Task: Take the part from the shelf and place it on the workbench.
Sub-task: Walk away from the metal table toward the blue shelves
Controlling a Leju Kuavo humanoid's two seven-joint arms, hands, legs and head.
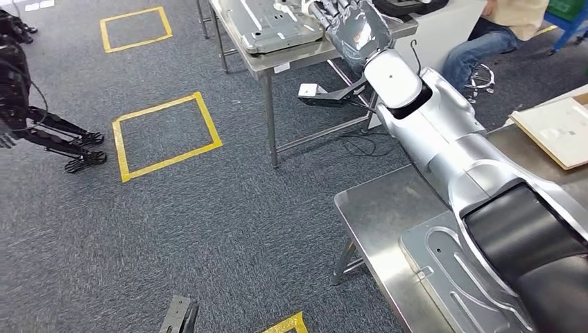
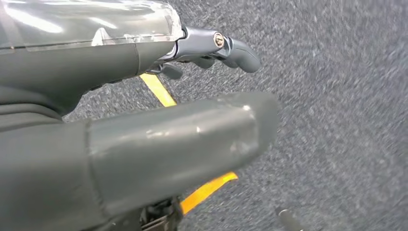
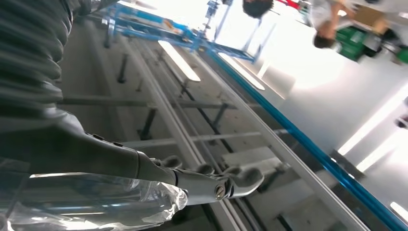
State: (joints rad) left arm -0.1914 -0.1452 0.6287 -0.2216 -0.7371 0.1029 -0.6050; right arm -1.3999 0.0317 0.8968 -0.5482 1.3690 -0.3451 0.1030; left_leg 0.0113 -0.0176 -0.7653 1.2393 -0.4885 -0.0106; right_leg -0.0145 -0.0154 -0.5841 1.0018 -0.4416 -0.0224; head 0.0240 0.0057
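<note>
A grey stamped metal part (image 1: 267,24) lies on the far steel table (image 1: 312,54). A second grey part (image 1: 451,277) lies flat on the near steel workbench (image 1: 374,208), partly hidden under my right arm. That arm stretches up and away. My right hand (image 1: 350,24) is raised over the far table's right end, beside the far part, its back towards me. In the right wrist view its fingers (image 3: 211,180) are loosely bent and hold nothing. My left hand (image 2: 183,139) hangs over the carpet, its fingers (image 2: 226,48) apart with nothing in them.
Two yellow tape squares (image 1: 166,135) (image 1: 135,28) mark the grey carpet. A black robot (image 1: 41,125) stands at the left edge. A person (image 1: 499,28) sits behind the far table. A beige board (image 1: 555,128) lies on the bench at right. Cables are under the far table.
</note>
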